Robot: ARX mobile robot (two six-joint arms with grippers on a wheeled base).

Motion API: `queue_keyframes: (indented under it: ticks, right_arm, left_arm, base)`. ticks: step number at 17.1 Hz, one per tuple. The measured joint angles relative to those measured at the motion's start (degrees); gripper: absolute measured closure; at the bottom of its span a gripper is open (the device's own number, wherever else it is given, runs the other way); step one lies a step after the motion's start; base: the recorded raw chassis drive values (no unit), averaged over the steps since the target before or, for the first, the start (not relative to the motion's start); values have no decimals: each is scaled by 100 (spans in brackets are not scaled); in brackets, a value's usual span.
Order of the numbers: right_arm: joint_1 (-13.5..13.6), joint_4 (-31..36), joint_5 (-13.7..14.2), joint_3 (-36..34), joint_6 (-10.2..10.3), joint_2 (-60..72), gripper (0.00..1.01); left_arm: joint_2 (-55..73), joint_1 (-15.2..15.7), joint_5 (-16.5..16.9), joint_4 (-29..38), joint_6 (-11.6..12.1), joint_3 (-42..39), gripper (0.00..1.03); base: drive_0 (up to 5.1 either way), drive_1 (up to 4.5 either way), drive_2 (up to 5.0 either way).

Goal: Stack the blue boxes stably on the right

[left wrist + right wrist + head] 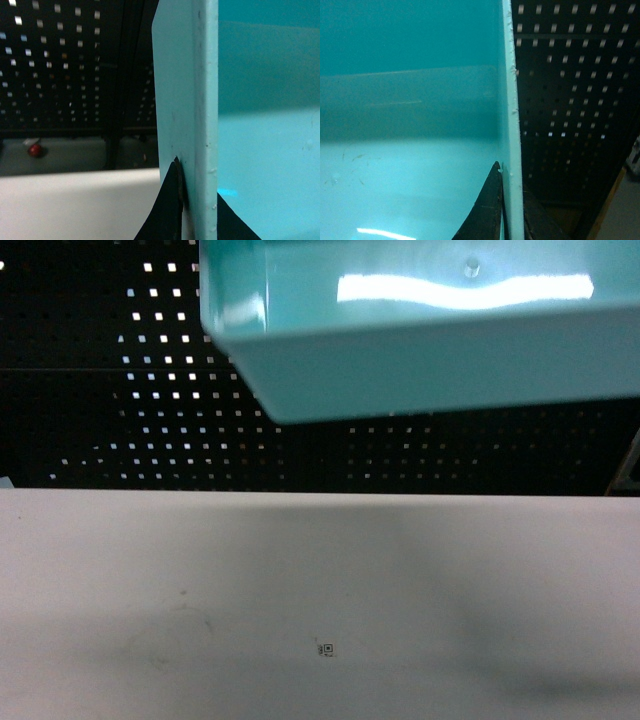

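A light turquoise blue box (430, 350) hangs high above the white table (300, 580), filling the top of the head view, tilted so its inside floor shows. In the left wrist view my left gripper (197, 200) is shut on the box's left wall (187, 100), one black finger (167, 210) outside, the other inside. In the right wrist view my right gripper (512, 200) is shut on the box's right wall (510, 100), with one dark finger (487, 210) inside the tub (410, 150). Neither gripper shows in the head view.
A black pegboard wall (130, 390) runs behind the table. A small printed marker (326, 648) lies on the table near the front. A red round object (35, 150) sits beyond the table's far edge in the left wrist view.
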Motion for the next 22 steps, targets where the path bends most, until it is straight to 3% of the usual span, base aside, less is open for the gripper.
queue_keyframes:
  ticks: [3, 6, 22]
  right_arm:
    - [-109, -133, -98, 479, 243, -455, 99]
    - [-186, -59, -153, 446, 337, -682, 99]
    - [-188, -85, -190, 413, 380, -664, 99]
  left_arm:
    - [-295, -7, 46, 212, 173, 363, 101]
    - [-455, -33, 15, 649, 610, 315, 101]
    - [-455, -31, 15, 632, 713, 275, 101]
  base:
    - [0, 0, 0]
    - [0, 0, 0]
    - [-144, -144, -144]
